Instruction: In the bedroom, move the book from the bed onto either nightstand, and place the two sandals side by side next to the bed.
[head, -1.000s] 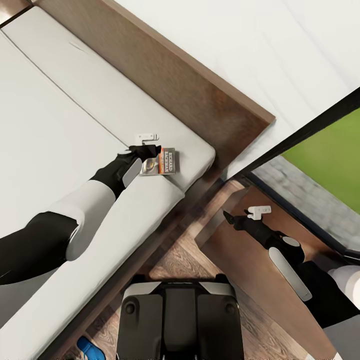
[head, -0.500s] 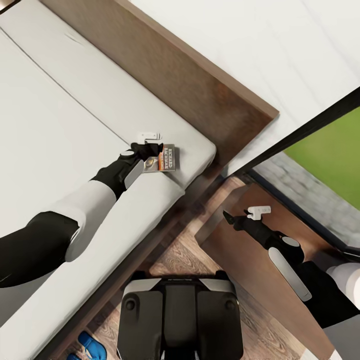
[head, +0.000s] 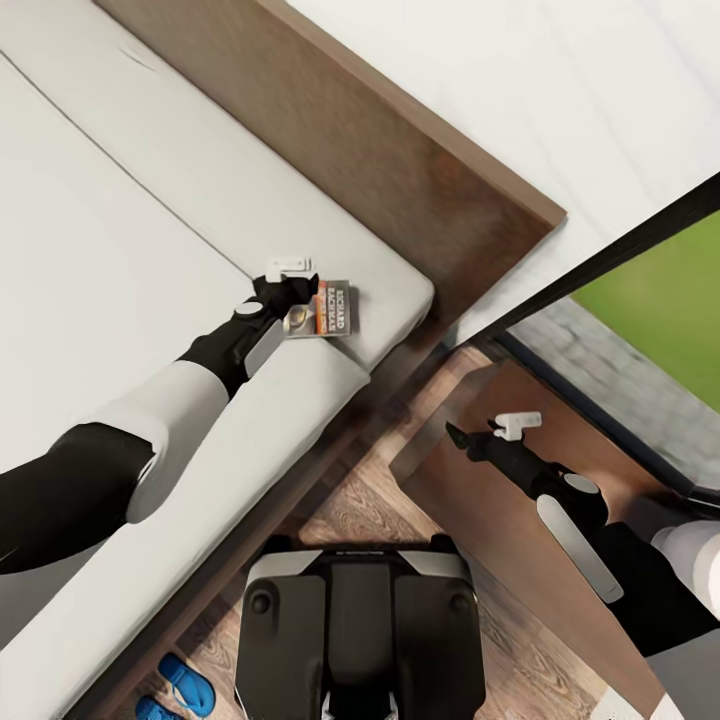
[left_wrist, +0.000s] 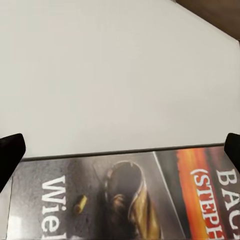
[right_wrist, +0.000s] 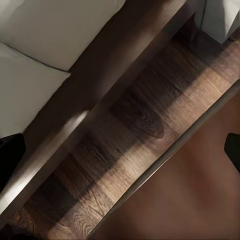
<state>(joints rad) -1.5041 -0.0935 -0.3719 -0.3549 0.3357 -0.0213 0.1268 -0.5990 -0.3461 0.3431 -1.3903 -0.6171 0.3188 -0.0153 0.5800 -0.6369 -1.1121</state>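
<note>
Bedroom corner, wood-plank floor (head: 350, 515). Book (head: 330, 310) flat on bed (head: 120, 250) mattress near headboard. Your left gripper (head: 292, 290) over book's near end, fingers spread wide either side, nothing held. Your right gripper (head: 470, 440) open, empty, above nightstand (head: 470, 510). Sandals (head: 175, 690) on floor beside bed.

Head camera looks steeply down over the bed (head: 150, 250); left wrist camera sits close above the same mattress; right wrist camera faces the floor (right_wrist: 125, 150)

White wall (head: 520, 80) behind, brown plank floor (head: 350, 520) below, and a black-framed window (head: 610, 265) showing green grass (head: 660, 300) outside.
</note>
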